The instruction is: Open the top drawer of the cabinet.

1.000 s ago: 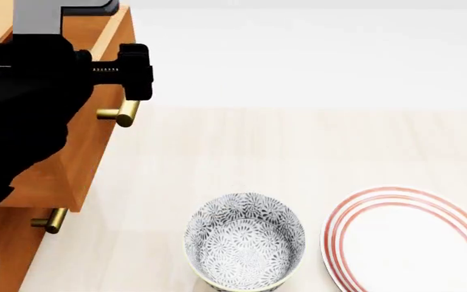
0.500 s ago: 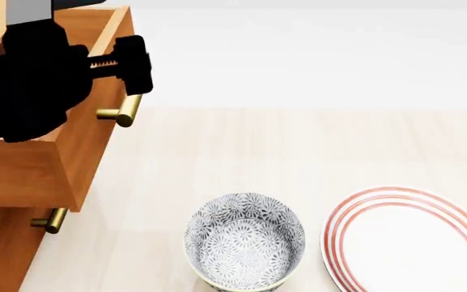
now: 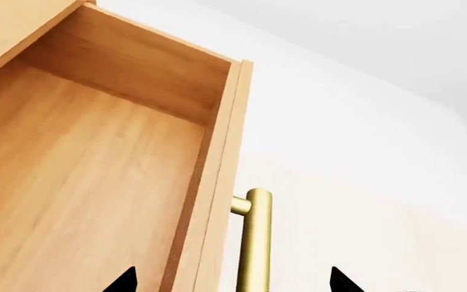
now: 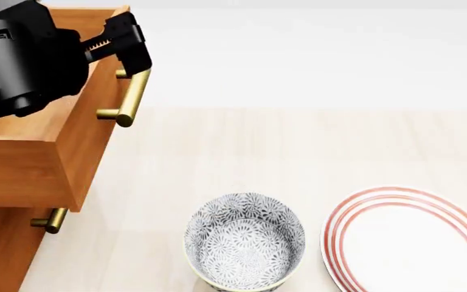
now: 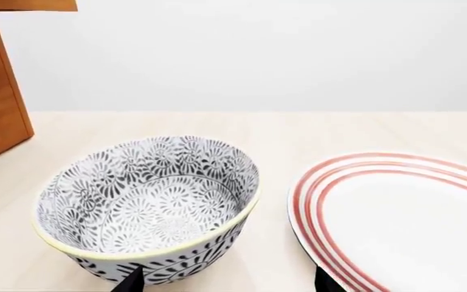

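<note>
Partly hidden in the head view: top drawer (image 4: pixel 51 155) interior, behind left gripper (image 4: pixel 128 45).

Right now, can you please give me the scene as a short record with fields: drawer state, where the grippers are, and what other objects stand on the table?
top drawer: pulled out of the cabinet, inside looks empty in the left wrist view
brass handle: free, nothing clamped on it
left gripper: open, fingertips on either side of the drawer front and handle
right gripper: open, close to the patterned bowl
patterned bowl: upright, empty
red-ringed plate: beside the bowl, empty
lower drawer handle: below the open drawer
</note>
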{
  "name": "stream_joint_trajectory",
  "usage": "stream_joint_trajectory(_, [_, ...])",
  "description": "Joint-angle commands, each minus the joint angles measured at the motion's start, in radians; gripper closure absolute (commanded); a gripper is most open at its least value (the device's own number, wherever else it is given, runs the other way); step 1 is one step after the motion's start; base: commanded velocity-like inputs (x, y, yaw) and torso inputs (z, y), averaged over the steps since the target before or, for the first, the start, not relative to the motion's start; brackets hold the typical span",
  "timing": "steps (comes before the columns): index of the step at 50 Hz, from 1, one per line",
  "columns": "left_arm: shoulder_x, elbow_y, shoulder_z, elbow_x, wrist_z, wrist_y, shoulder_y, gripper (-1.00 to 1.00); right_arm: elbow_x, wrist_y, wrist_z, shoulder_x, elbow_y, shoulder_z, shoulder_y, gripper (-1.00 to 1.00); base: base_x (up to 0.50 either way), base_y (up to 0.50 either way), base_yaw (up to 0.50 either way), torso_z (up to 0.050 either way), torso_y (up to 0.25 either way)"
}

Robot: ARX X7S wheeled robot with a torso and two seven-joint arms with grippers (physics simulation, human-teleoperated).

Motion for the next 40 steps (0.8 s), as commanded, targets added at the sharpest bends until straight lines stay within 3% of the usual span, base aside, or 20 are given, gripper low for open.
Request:
stream_joint_trajectory(1, [0.012,-0.06,-0.071,-0.061,-0.049,0.029,-0.022,-1.0,-0.016,0.005,-0.015,-0.012,-0.016,0.015,-0.007,-1.0,0.0,0.0,0.0,0.0,0.0])
stream_joint_trajectory(15, [0.017,-0.114,-0.09,-0.121,-0.087,0.051,-0.026,-1.0,-0.016,0.002,-0.014,-0.009,-0.015,0.011,-0.007,-1.0,0.0,0.0,0.0,0.0,0.0])
stream_joint_trajectory(40, [0.025,-0.151,0.023,-0.292,-0.108,0.072,-0.017,-1.0,0.003,0.006,-0.01,-0.004,-0.018,0.015,-0.002,-1.0,0.0,0.0,0.0,0.0,0.0])
